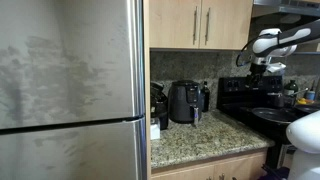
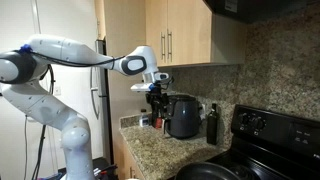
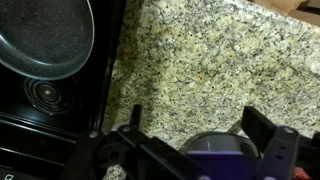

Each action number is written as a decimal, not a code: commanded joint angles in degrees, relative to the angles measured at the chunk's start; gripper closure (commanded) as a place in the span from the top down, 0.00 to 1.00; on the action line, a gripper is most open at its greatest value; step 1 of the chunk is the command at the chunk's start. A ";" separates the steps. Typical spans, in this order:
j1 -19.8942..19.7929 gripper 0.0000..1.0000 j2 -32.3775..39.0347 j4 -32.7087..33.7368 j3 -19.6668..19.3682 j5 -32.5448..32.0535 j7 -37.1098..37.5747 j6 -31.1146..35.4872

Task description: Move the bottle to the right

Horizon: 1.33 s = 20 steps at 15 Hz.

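Note:
A dark bottle (image 2: 211, 123) stands upright on the granite counter (image 2: 160, 150), next to a black air fryer (image 2: 183, 115). It also shows in an exterior view (image 1: 205, 97). My gripper (image 2: 155, 97) hangs in the air well above the counter and apart from the bottle; it also shows in an exterior view (image 1: 256, 67). In the wrist view the gripper's fingers (image 3: 195, 115) are spread wide over bare granite. A dark round shape with a purple band (image 3: 215, 152) sits low between them; I cannot tell what it is.
A black stove (image 2: 265, 135) with a dark pan (image 3: 45, 40) adjoins the counter. A steel fridge (image 1: 70, 90) stands at the counter's other end. Wooden cabinets (image 2: 180, 35) hang above. Small items (image 2: 148, 121) sit beside the air fryer.

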 commanded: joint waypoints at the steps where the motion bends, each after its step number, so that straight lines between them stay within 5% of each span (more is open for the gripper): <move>1: -0.35 1.00 0.09 0.08 0.29 0.26 -0.19 -0.05; 11: -0.35 1.00 0.09 0.08 0.29 0.26 -0.18 -0.05; 13: 2.06 1.00 -0.53 1.07 -1.59 1.19 -8.39 -6.89; 19: 5.07 1.00 -1.81 0.63 -4.27 0.92 -26.31 -7.27; 20: 2.98 1.00 -1.12 0.38 -2.55 1.13 -21.62 -6.57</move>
